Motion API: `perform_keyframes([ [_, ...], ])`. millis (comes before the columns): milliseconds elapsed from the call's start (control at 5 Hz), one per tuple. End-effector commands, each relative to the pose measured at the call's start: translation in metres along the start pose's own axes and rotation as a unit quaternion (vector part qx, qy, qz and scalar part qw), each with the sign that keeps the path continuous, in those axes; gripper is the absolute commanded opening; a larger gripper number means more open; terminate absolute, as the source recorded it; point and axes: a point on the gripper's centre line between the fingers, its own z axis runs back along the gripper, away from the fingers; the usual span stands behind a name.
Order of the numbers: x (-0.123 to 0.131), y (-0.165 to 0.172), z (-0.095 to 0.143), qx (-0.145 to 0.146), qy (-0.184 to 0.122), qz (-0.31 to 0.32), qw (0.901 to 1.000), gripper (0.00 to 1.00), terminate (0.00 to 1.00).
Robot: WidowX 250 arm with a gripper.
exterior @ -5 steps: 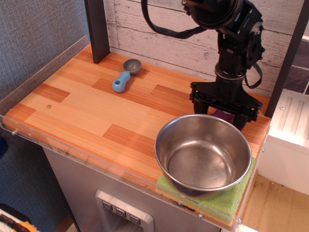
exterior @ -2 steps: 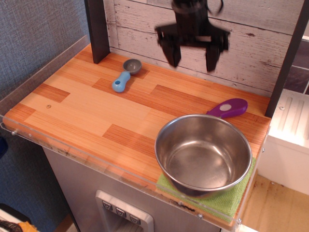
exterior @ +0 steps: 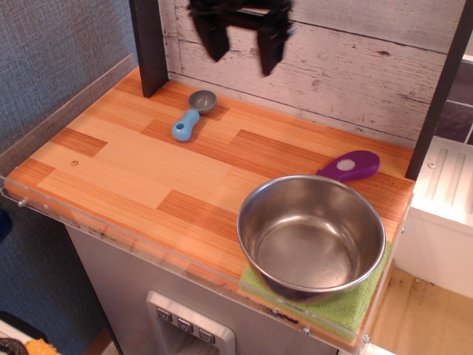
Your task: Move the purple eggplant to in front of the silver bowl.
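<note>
Pincer: the pincer (exterior: 241, 46) is seen high at the top edge, in front of the white plank wall (exterior: 355, 59); its two dark fingers (exterior: 270, 50) are spread wide apart and nothing is held between them.
Purple eggplant: the purple eggplant (exterior: 349, 165) is laid flat on the table (exterior: 148, 170), at the far right, just behind the bowl's rim, with its pale round spot turned up; whether the rim is touched cannot be told.
Silver bowl: the silver bowl (exterior: 311, 234) is set upright at the near right corner, on a green cloth (exterior: 347, 307) that is seen under its base.
Scoop: a blue-handled grey scoop (exterior: 192, 114) is placed near the back wall, well apart from the bowl and the eggplant, and below the pincer.
Post: a dark post (exterior: 149, 44) is stood at the back left of the table.
</note>
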Motion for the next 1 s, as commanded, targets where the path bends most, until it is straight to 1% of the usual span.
perform_keyframes([
  [0,-0.0322,0.0186,0.0163,0.044,0.024,-0.003,0.9988,1.00,0.00],
  [200,-0.0379,0.0179,0.0122,0.032,0.024,0.009,0.9992,1.00,0.00],
  [400,-0.0415,0.0186,0.0108,0.022,0.037,0.020,0.9989,1.00,0.00],
  [600,-0.0415,0.0186,0.0108,0.022,0.037,0.020,0.9989,1.00,0.00],
  [800,-0.0415,0.0186,0.0108,0.022,0.037,0.020,0.9989,1.00,1.00],
])
